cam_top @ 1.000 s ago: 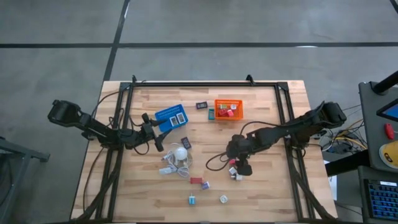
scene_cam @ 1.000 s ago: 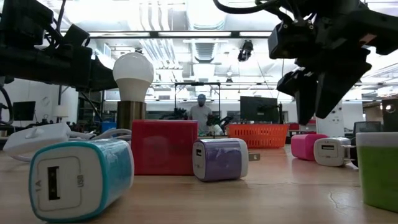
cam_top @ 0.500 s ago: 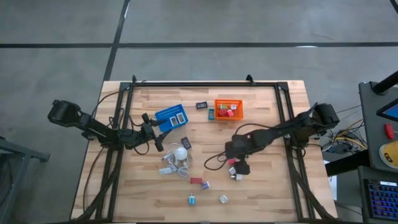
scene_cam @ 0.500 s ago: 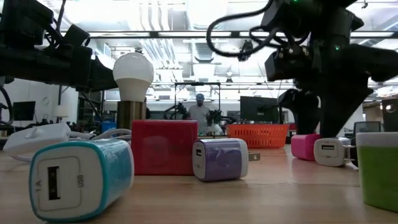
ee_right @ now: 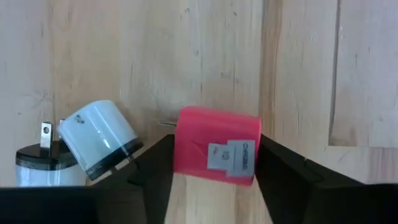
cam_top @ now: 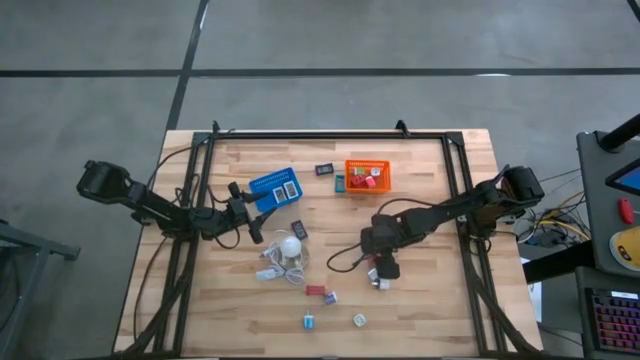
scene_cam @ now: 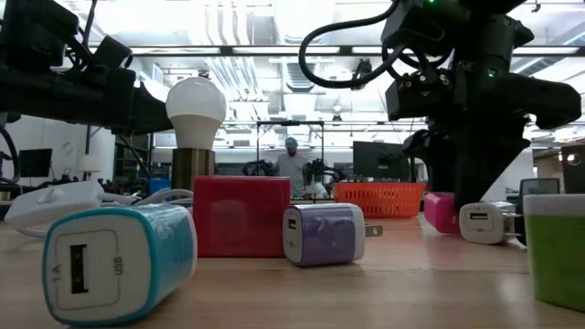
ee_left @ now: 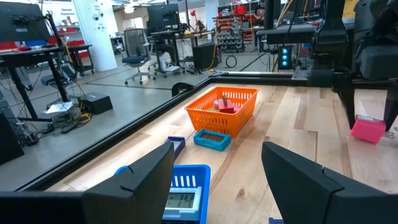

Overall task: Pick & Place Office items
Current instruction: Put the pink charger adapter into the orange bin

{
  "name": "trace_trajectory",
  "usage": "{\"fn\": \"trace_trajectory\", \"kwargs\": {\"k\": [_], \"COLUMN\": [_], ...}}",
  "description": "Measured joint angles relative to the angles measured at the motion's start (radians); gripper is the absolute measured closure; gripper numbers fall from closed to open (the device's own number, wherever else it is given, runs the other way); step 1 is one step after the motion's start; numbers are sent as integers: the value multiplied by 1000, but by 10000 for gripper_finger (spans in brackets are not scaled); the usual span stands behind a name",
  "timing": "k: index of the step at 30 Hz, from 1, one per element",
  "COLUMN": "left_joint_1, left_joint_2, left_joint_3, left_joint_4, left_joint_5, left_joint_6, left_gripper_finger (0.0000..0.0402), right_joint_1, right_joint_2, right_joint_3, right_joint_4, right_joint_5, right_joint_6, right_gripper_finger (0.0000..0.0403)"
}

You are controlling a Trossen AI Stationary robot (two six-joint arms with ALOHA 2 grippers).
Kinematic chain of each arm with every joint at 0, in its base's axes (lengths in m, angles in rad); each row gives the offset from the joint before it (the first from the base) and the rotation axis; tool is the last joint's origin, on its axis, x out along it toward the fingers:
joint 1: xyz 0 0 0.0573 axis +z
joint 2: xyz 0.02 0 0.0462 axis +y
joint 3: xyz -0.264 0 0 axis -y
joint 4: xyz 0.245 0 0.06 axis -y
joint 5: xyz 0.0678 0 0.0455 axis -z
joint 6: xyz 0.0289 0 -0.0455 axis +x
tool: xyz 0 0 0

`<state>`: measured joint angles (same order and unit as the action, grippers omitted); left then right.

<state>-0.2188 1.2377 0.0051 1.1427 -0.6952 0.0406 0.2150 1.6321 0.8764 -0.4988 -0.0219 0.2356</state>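
R gripper (ee_right: pixel 214 180): fingers down astride pink block (ee_right: pixel 217 154) on table (cam_top: pixel 430 300), grip unclear.
L gripper (ee_left: pixel 217 180): fingers apart, empty, near blue basket (cam_top: pixel 275 188).

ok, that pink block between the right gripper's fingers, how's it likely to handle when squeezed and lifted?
The pink block looks like a rigid plastic cube with flat sides, so it should clamp squarely, not roll. It seems small and probably light. Its smooth faces might slip, and the right gripper straddles it near the white adapter, which could get nudged.
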Motion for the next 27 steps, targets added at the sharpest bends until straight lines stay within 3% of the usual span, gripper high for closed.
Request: {"fn": "trace_trajectory", "kwargs": {"k": [3,14,27], "left_joint_1": [0,0,0], "left_joint_2": [0,0,0], "left_joint_3": [0,0,0], "left_joint_4": [0,0,0], "left_joint_5": [0,0,0], "left_joint_6": [0,0,-4], "left_gripper_finger": [154,154,154], "right_joint_1": [0,1,-21], "right_joint_2": [0,0,-3], "right_joint_3": [0,0,16], "right_joint_4": [4,15,115], "right_joint_5": [2,32,285], "right_joint_6": [0,-12,-89], "right_gripper_finger": [243,243,243]}}
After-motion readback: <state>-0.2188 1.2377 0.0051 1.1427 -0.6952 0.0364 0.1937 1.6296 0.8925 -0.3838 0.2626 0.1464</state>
